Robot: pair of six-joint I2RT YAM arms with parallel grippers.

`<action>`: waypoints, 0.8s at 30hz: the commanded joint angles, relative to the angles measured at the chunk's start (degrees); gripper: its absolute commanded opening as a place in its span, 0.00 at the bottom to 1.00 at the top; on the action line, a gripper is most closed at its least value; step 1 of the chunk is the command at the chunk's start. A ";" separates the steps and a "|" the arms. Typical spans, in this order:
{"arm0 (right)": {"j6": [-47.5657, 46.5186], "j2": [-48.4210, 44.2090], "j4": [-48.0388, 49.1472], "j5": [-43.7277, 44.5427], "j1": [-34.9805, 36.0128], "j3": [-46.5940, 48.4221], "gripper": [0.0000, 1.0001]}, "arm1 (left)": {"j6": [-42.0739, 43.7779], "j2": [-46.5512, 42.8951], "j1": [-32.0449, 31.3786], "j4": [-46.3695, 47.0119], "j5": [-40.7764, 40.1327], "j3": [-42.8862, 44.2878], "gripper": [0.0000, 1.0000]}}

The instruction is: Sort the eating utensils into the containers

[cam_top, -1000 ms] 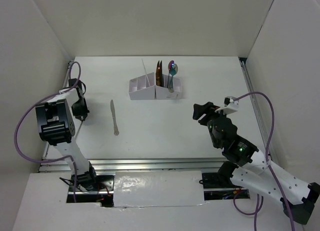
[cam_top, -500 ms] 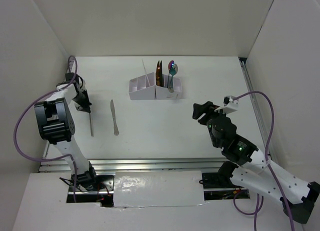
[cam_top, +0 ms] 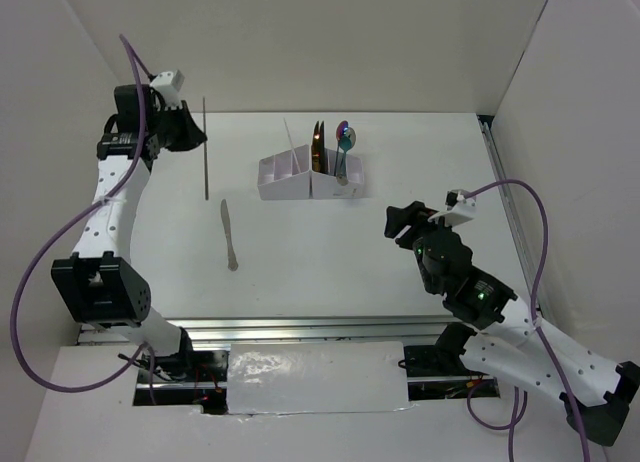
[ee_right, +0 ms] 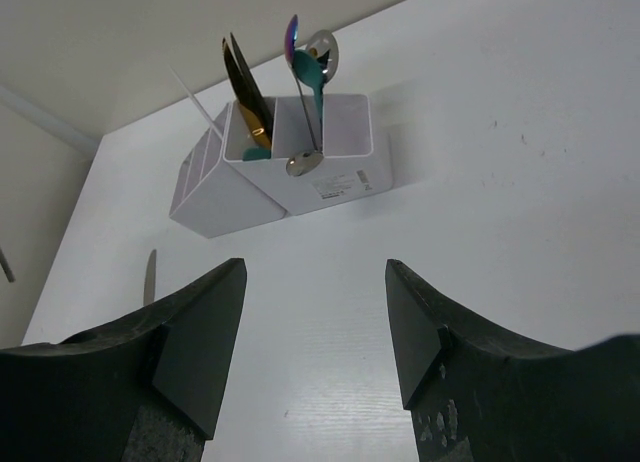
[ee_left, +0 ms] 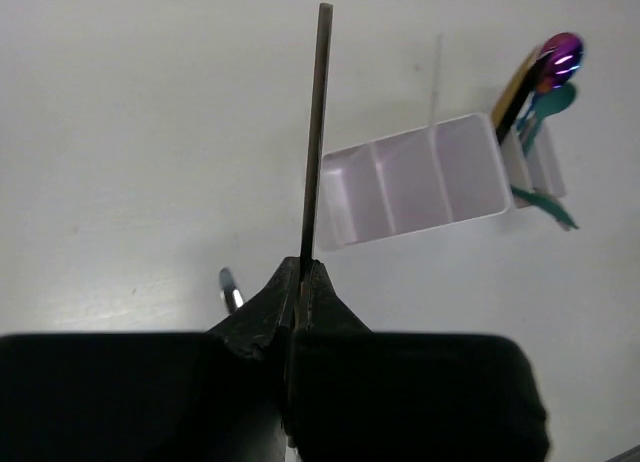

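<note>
**Left end effector clamped on a thin stick; right one spread and empty**

Top view. Your left end effector (cam_top: 197,134) is raised at the far left corner of the surface (cam_top: 420,162), jaws clenched on a thin dark stick (cam_top: 206,167). The stick runs lengthways away from the arm bases, its longer part sticking out toward the near side. It sits well left of the white organizer box (cam_top: 285,187). The box stands at the far middle, with a gold-handled piece (cam_top: 317,147) and an iridescent spoon (cam_top: 345,137) standing up in its right end. A thin pale stick (cam_top: 289,138) leans up out of the left half. A silver knife (cam_top: 229,235) lies flat on the surface, left of and nearer than the box, apart from it. Your right end effector (cam_top: 403,225) is right of and nearer than the box, with nothing between the fingers.

Left wrist view. The jaws are pinched tight on the stick (ee_left: 315,132), which points straight out ahead. Past it you see the box (ee_left: 420,177) with its left compartments bare. The iridescent spoon (ee_left: 560,54) and a teal spoon (ee_left: 548,100) are at its far right end. One tip of the knife (ee_left: 230,288) shows beside the fingers.

Right wrist view. The fingers (ee_right: 200,332) stand wide apart and grasp nothing. The box (ee_right: 345,187) is ahead of them. The gold-handled piece (ee_right: 245,92) and teal spoon (ee_right: 312,77) share its near-end compartments.
</note>
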 commanded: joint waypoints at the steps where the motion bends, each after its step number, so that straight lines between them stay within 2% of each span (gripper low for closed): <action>1: 0.01 -0.54 -2.06 2.61 0.66 3.48 0.66 | -4.16 -0.98 -4.25 6.51 2.16 2.97 0.00; 5: -0.43 -1.94 -6.72 5.24 0.66 4.11 0.66 | -6.72 -1.25 -11.10 17.75 -0.30 2.81 0.00; 9: -1.83 -4.14 -8.92 7.87 0.66 4.36 0.66 | -9.09 1.99 -15.07 29.88 -2.67 2.45 0.00; 13: 0.97 -4.76 -16.38 11.13 0.57 7.00 0.66 | -9.97 5.69 -18.67 38.24 -6.81 2.63 0.00; 15: 1.50 -4.76 -18.06 11.14 0.57 8.06 0.66 | -10.85 7.53 -20.08 43.24 -7.25 0.09 0.00; 16: 1.77 -5.02 -19.28 11.23 0.57 8.32 0.66 | -11.03 8.06 -20.43 48.66 -8.03 -2.01 0.00; 22: 3.62 -4.85 -21.58 11.14 0.66 8.32 0.66 | -10.68 15.09 -23.24 57.58 -8.04 -0.80 0.00; 24: 4.05 -4.15 -22.02 10.79 0.75 8.50 0.66 | -10.33 17.46 -23.60 57.77 -8.92 0.07 0.00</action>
